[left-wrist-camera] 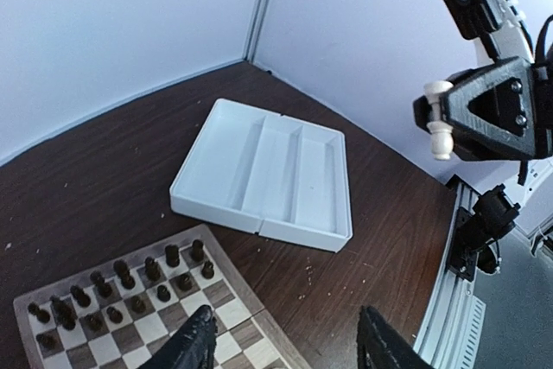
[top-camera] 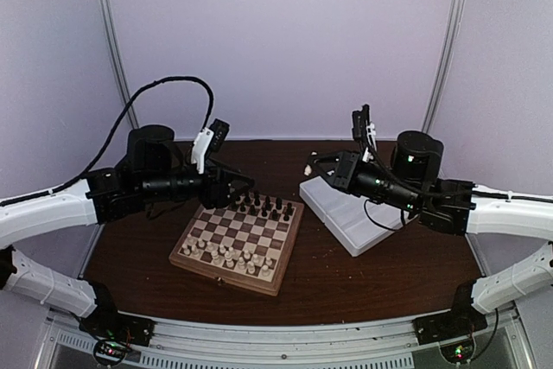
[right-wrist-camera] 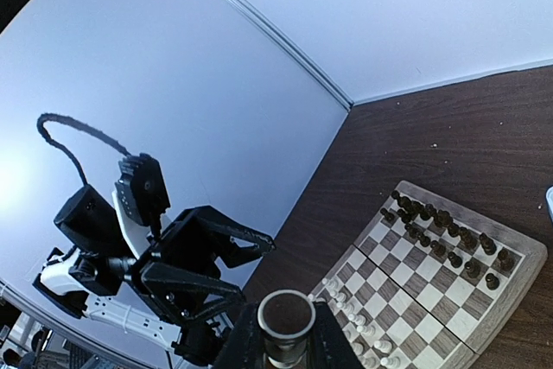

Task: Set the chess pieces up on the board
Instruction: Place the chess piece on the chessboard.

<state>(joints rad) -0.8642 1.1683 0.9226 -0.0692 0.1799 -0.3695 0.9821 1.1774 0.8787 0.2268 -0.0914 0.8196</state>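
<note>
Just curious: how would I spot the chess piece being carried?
Find the white tray right of the board. By its far left corner, the right arm holds a cream piece in its jaws: the only piece off the board.

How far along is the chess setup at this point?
Mostly done: dark pieces line the far rows of the board, cream pieces stand along its near rows, and the tray looks empty. In hand: the right end effector is shut on one cream piece, off the board. The left end effector is open and holds nothing. Left: seating that piece; other gaps are too small to judge.
</note>
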